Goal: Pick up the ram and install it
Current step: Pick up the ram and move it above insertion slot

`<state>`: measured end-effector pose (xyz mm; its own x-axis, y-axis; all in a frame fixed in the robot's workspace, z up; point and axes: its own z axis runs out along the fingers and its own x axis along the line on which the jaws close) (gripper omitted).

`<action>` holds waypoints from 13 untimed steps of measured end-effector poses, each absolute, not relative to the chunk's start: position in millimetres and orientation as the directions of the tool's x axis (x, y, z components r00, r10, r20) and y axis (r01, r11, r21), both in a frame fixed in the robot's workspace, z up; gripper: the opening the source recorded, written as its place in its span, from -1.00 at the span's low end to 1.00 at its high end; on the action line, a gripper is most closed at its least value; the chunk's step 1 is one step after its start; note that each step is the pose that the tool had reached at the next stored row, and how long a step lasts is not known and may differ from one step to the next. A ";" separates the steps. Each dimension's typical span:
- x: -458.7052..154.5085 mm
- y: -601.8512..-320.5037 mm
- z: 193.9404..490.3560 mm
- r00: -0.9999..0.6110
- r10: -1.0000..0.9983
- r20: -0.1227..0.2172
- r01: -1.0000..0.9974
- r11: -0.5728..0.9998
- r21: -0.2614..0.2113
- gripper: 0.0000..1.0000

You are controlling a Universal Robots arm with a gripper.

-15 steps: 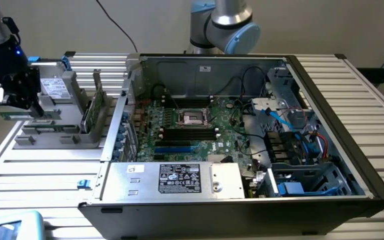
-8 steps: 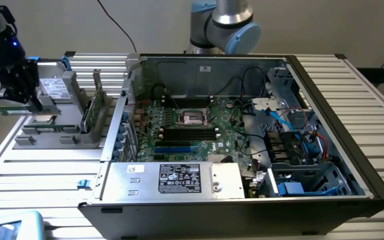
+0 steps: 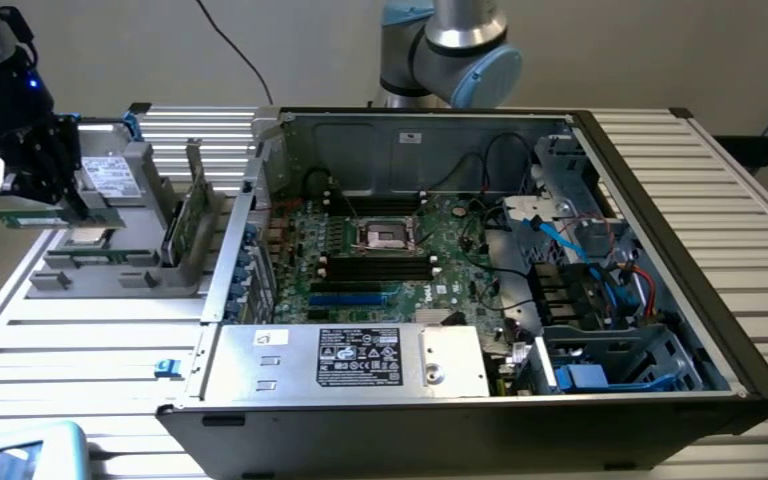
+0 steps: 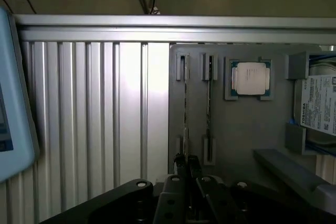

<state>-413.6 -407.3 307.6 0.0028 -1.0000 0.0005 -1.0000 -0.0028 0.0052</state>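
Ram (image 3: 24, 217) between closed jaws

Processor (image 4: 251, 78) on holder (image 4: 236, 129), ram (image 3: 27, 217) above

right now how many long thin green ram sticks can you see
2: one thin green ram stick in the black gripper above the grey plastic holder, another stick standing edge-on in that holder. Others may be hidden.

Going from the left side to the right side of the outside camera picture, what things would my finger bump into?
Ram → processor chip → green card → motherboard → blue drive bay.
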 end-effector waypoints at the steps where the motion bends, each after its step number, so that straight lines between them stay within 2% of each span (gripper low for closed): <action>1: -413.4 -406.6 307.9 0.003 -1.000 0.001 -1.000 -0.003 0.005 -0.73; 13: -397.2 -407.8 326.4 0.009 -1.000 -0.019 -1.000 -0.010 0.004 -0.73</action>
